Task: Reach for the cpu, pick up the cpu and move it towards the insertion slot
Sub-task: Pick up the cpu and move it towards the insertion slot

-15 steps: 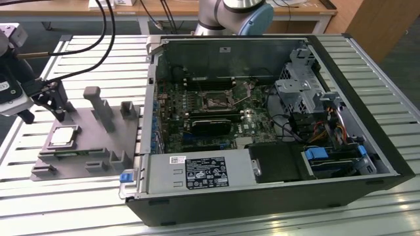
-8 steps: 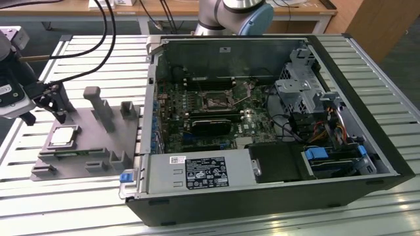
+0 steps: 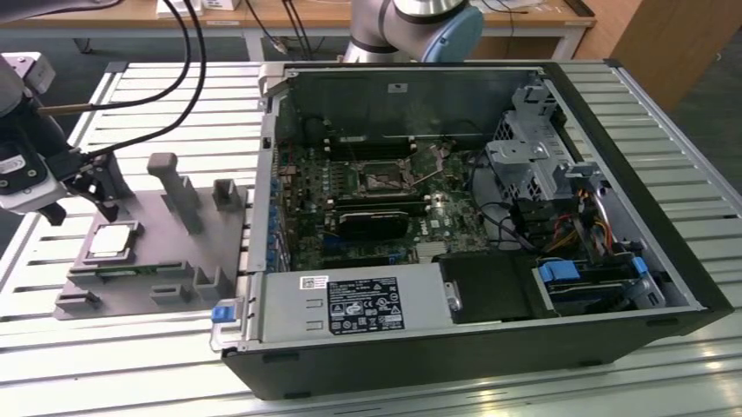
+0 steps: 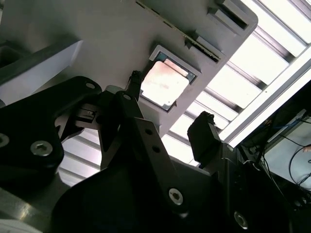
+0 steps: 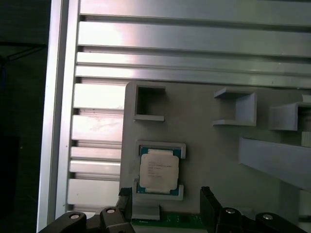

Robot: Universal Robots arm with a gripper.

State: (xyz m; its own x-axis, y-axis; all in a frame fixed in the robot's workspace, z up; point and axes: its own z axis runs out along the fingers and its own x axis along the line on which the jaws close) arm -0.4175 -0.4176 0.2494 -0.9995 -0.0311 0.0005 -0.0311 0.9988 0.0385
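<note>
Exterior view: gripper (image 3: 82, 201) hangs over the grey fixture (image 3: 156, 265) on the exterior view's left, jaws spread, holding nothing. The cpu (image 3: 113, 241) sits in its pocket just nearer than the tips. The slot (image 3: 380, 181) is well off to the exterior view's right inside the case (image 3: 649, 174), with the fixture's posts (image 3: 174, 187) in between. First wrist view: cpu (image 5: 158, 170) sits just ahead of the tips, centred on the gap, with raised lips on two of its edges. Second wrist view: tips look to straddle it, apparently not touching.

Exterior view evenly lit; in the second wrist view glare whitens the cpu (image 4: 163, 85) and worktop slats (image 4: 279, 31).
</note>
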